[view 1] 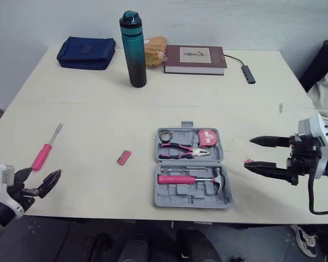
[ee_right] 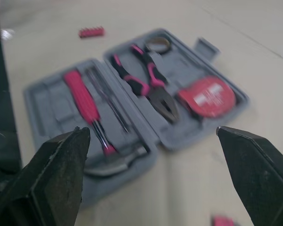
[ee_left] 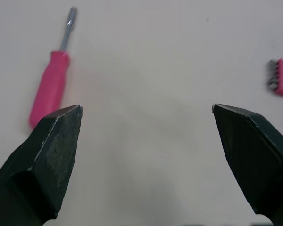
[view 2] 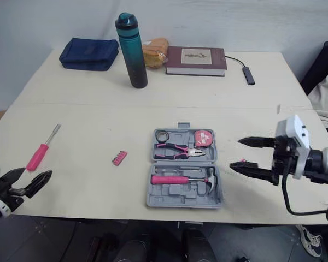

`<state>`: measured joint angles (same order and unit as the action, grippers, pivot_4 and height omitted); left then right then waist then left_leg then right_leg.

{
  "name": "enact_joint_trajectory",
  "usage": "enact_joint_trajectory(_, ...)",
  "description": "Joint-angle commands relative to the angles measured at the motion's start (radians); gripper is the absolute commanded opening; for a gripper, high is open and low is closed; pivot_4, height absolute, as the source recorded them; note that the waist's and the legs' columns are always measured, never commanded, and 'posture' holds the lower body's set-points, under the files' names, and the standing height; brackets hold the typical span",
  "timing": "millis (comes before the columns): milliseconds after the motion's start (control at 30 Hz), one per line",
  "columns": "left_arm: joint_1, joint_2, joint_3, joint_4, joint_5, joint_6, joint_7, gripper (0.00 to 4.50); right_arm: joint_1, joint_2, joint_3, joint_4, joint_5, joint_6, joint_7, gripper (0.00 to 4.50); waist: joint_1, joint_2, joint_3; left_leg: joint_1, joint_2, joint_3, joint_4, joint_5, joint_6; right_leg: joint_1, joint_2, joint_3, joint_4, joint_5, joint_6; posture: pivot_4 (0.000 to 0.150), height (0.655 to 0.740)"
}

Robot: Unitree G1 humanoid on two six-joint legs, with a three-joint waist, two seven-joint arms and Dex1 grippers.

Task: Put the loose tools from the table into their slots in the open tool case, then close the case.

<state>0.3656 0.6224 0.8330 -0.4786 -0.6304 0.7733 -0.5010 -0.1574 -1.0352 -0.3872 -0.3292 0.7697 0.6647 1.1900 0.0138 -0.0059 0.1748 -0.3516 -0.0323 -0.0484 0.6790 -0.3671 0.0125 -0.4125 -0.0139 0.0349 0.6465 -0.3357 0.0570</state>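
Left wrist view: screwdriver (ee_left: 49, 89) near spread left hand (ee_left: 146, 107), not touching.

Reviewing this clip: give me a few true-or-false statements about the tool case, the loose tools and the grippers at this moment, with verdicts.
1. The tool case lies open. True.
2. The screwdriver already sits in its slot. False: it lies loose on the table, close to the left gripper.
3. The left gripper and the right gripper are both open and empty. True.
4. The hammer lies loose beside the case. False: it rests inside the case, in the half nearer the robot.
5. The bottle lies on its side. False: it stands upright at the far side of the table.
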Motion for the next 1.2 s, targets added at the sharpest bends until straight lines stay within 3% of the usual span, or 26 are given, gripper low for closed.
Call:
enact_joint_trajectory(33,-0.018,0.039,-0.002,-0.049,-0.045,-0.014,-0.049,4.44,-0.015,-0.012,-0.003,-0.024,0.021,0.013,-0.001,4.5,0.012,-0.001,0.0,0.0,0.0,0.0,0.0,0.0,0.0,0.001,-0.001,-0.001,0.0,0.0,0.0,0.15,0.74)
enact_joint_trajectory(233,-0.173,0.036,-0.217,-0.164,-0.086,0.069,0.043,4.44,0.03,0.0,-0.014,-0.081,0.037,0.016,0.001,4.5,0.021,0.0,0.0,-0.002,0.0,0.001,0.001,0.0,0.001,0.002,-0.005,-0.003,-0.002,0.0,0.001,0.15,0.74)
enact_joint_trajectory(433,-0.312,0.035,-0.484,-0.06,0.069,0.016,0.082,4.44,0.017,0.015,0.011,-0.204,0.115,0.052,-0.044,4.5,0.002,0.0,0.0,-0.001,0.0,0.003,0.0,0.003,-0.004,0.001,-0.003,-0.002,0.0,0.001,0.001,0.15,0.74)
enact_joint_trajectory(600,-0.394,0.015,-0.626,0.04,0.167,-0.049,0.08,4.44,-0.008,0.017,0.022,-0.263,0.165,0.087,-0.105,4.5,0.005,0.0,0.0,-0.001,0.0,0.002,0.0,0.003,-0.004,0.0,-0.002,-0.002,0.002,0.001,0.001,0.15,0.74)
enact_joint_trajectory(867,-0.457,-0.032,-0.72,0.171,0.262,-0.137,0.079,4.44,0.003,0.017,0.012,-0.305,0.21,0.109,-0.162,4.5,0.014,-0.001,0.0,-0.003,0.0,0.002,0.001,0.003,-0.004,0.0,-0.003,-0.002,0.0,0.001,0.002,0.15,0.74)
enact_joint_trajectory(1200,-0.516,-0.092,-0.829,0.198,0.327,-0.147,0.069,4.44,0.01,0.022,0.029,-0.316,0.217,0.1,-0.19,4.5,0.014,-0.001,0.0,-0.003,0.0,0.002,0.002,0.003,-0.004,0.0,-0.003,-0.002,0.0,0.001,0.002,0.15,0.74)
